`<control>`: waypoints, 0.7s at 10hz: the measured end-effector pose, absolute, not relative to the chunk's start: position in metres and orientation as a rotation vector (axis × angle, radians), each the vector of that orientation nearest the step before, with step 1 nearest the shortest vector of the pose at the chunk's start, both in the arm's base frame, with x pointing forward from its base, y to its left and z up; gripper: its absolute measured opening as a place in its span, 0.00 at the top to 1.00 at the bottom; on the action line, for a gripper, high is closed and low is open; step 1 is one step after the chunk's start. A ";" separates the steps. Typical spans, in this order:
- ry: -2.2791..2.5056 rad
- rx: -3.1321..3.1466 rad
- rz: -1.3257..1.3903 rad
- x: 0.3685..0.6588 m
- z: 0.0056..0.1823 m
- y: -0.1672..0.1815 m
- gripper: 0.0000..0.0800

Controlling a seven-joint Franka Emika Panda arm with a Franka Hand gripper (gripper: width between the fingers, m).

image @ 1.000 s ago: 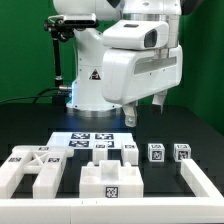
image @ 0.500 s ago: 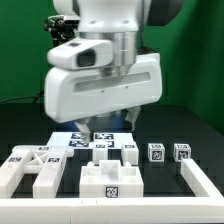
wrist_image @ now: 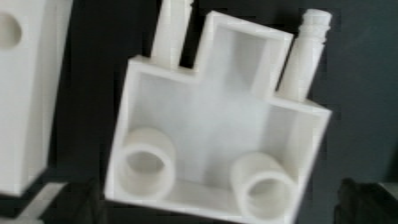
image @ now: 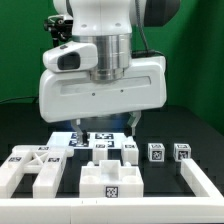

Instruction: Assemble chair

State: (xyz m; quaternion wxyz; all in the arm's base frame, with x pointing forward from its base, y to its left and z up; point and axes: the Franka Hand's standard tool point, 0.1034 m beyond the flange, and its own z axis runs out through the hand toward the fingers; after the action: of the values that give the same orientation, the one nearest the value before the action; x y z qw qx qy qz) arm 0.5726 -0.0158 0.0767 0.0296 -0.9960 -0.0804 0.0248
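- The gripper (image: pixel 102 124) hangs low in the middle of the exterior view, jaws spread wide and holding nothing.
- The chair parts (image: pixel 108 178) lie in a row across the lower frame, just below and in front of it.
- In the wrist view a stepped panel (wrist_image: pixel 214 130) lies flat straight under the jaws, not touching them.
- Its long axis runs from its two round sockets (wrist_image: pixel 151 165) to its narrow end. The dark fingertips (wrist_image: pixel 50 200) flank the socket end, but the hand must shift left as it descends, to put one finger outside the panel's left wall and one inside.
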 end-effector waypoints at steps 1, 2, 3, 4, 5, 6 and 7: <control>-0.050 -3.081 0.100 0.571 0.063 -0.022 0.19; 0.077 -3.079 0.109 0.573 0.054 -0.026 0.19; 0.049 -3.080 0.105 0.575 0.047 -0.029 0.19; 0.060 -3.079 0.098 0.574 0.038 -0.029 0.19; 0.062 -3.084 0.080 0.574 0.025 -0.030 0.19; 0.054 -3.091 0.036 0.574 0.014 -0.028 0.19; 0.049 -3.095 0.017 0.573 0.012 -0.028 0.19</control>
State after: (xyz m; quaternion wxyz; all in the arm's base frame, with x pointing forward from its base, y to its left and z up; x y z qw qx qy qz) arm 0.5733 -0.0277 0.0118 0.0233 -0.9996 0.0159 0.0056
